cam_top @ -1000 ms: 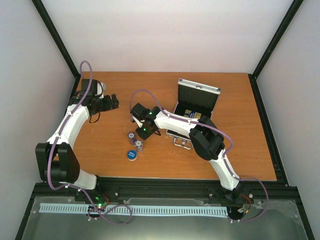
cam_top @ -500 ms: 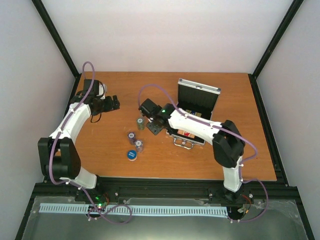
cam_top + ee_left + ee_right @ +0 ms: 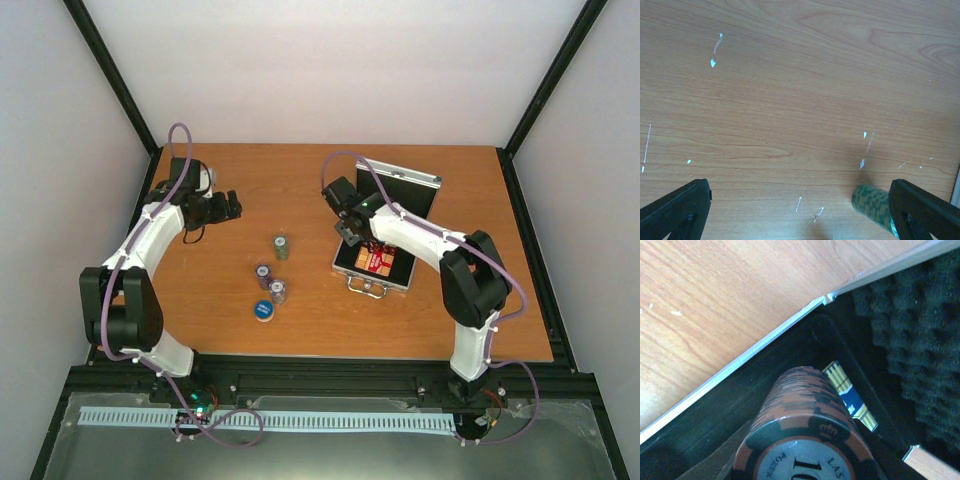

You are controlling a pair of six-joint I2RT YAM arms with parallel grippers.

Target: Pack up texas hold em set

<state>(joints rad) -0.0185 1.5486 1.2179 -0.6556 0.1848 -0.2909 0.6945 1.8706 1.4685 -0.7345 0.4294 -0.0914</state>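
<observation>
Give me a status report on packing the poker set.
Done: card boxes lie in the open case. In hand: right pincer holds an orange-black chip stack over the case. Left: green stack, second stack, third stack, blue disc, then closing the lid.

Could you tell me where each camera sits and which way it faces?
Top external: above and behind the arm bases, looking down on the table; both arms, left gripper and right gripper show.
Left wrist: on the left arm, facing down at wood; its open fingers and the green chip stack show.
Right wrist: just over the open case, held orange chip stack in front.
Shared: top and left wrist, the green chip stack; top and right wrist, the case.
</observation>
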